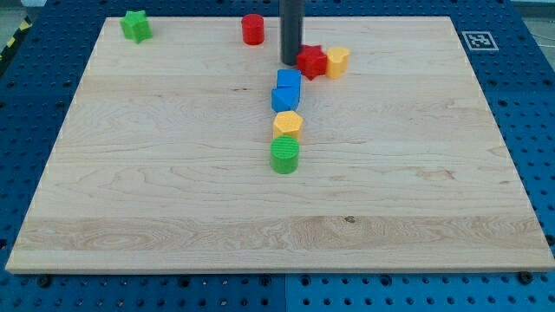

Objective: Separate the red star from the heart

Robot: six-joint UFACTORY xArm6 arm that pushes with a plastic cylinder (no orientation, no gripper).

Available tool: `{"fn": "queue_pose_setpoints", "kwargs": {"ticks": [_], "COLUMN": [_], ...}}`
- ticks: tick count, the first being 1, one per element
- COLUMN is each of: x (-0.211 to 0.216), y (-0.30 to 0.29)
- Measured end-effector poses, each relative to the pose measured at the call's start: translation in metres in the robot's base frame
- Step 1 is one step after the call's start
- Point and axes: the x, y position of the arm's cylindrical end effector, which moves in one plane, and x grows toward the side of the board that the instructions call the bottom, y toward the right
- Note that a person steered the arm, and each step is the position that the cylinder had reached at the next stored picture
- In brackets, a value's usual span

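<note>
Pale wood grain runs left to right across the counter (173, 191), which rests on blue perforated board. At the far side, my tip (290, 61), the end of a dark matte rod with no hand to open or close, stands just left of the red star (311, 61), apparently touching it. The star, squat with no clear long axis, touches the yellow heart (337, 61) on its right. Nearer, two blue blocks (286, 90), a yellow hexagon (287, 123) and a green cylinder (284, 155) form a line. A red cylinder (252, 29) sits just left of the rod, and a green star (135, 25) far left.
</note>
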Motion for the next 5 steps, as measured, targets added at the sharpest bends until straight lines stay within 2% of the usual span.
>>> {"fn": "queue_pose_setpoints", "kwargs": {"ticks": [2,4,5], "x": [0.000,0.003,0.032], "y": [0.086,0.124,0.115]}}
